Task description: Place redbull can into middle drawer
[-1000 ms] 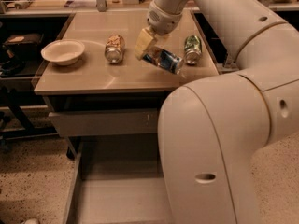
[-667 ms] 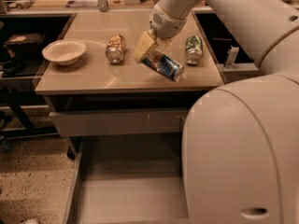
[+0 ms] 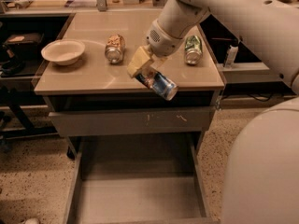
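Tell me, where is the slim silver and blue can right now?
The redbull can hangs tilted in the tool at the front edge of the tabletop, right of centre in the camera view, above the open middle drawer.

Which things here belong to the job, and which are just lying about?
Job: redbull can, gripped in the hand over the front edge of the table; open middle drawer below.
Lying about: bowl, tan can, green can, on the table.

One high camera, close behind the arm, faces down and forward, with the gripper (image 3: 145, 73) clasping the redbull can (image 3: 162, 85) mid-frame and the middle drawer (image 3: 135, 197) beneath the jaws.
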`<action>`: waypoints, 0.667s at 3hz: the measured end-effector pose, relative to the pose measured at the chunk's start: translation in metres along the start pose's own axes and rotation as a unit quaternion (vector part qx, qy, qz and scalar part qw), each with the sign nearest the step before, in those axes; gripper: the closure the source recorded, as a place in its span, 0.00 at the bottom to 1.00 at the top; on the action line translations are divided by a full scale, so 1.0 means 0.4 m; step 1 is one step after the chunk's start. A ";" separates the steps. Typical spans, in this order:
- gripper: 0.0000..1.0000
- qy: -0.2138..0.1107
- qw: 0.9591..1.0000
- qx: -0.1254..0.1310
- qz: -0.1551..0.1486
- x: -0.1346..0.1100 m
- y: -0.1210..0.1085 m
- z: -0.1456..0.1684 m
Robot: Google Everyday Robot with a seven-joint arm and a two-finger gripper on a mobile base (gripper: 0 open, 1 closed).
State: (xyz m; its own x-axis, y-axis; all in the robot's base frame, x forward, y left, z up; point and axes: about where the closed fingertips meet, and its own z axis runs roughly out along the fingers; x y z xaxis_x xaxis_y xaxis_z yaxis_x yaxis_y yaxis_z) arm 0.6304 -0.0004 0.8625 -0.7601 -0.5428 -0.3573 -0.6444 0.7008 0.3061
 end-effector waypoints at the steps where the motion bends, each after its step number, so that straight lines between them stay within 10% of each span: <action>1: 1.00 0.001 1.000 0.000 0.000 0.001 -0.001 0.000; 2: 1.00 0.000 1.000 -0.012 0.007 0.032 0.024 0.031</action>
State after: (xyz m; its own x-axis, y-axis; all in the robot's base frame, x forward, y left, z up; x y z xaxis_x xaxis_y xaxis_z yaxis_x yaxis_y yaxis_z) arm 0.6156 0.0052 0.8498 -0.7693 -0.5331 -0.3522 -0.6353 0.6967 0.3332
